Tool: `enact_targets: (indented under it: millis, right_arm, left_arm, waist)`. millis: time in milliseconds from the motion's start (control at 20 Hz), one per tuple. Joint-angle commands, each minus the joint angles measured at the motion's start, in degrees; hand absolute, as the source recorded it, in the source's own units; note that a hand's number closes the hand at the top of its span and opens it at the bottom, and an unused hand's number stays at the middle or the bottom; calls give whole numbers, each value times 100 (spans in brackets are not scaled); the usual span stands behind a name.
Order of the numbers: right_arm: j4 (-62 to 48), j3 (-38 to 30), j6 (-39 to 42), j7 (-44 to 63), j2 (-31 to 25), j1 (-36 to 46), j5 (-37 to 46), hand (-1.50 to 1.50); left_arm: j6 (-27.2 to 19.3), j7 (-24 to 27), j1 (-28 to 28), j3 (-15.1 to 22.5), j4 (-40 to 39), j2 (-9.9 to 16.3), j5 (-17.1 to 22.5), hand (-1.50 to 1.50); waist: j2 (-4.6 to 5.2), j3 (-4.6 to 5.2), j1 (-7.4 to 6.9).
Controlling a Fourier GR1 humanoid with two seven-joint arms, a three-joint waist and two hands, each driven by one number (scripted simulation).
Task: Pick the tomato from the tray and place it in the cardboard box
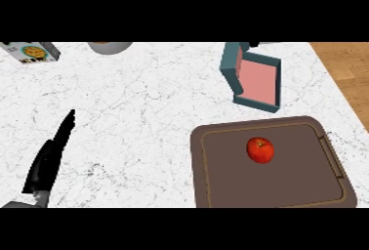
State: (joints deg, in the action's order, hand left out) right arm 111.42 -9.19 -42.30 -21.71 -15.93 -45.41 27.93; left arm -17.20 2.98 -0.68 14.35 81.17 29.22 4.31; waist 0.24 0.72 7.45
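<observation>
Red tomato (pixel 260 150) sits mid brown tray (pixel 205 168), likely light, smooth, squashable so cup its sides; left hand (pixel 48 161) rests open, fingers straight, right hand unseen; teal-and-pink box (pixel 249 75) beyond, apart from tray.

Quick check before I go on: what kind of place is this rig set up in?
Most likely a kitchen: a white marble-look counter with wood flooring beyond its right edge, a tomato lying on a brown tray, and a printed food carton at the far left corner.
</observation>
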Motion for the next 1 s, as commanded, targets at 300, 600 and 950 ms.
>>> enact_targets:
  millis: [300,600,950]
  right_arm:
    - [1173,1344,-209,1279,1562,-2242,2444,-150]
    - [1907,1947,-158,2604,1586,-3096,3615,-150]
    - [2491,2754,546,4208,1592,-3273,5004,-150]
  left_arm:
    - [384,-67,-365,109,95,110,4,0]
    - [328,-124,-477,187,150,33,-108,0]
    - [472,-142,-663,283,152,-69,-103,0]
  waist:
    - [181,1,-540]
    - [200,-5,-678]
    - [227,-18,-883]
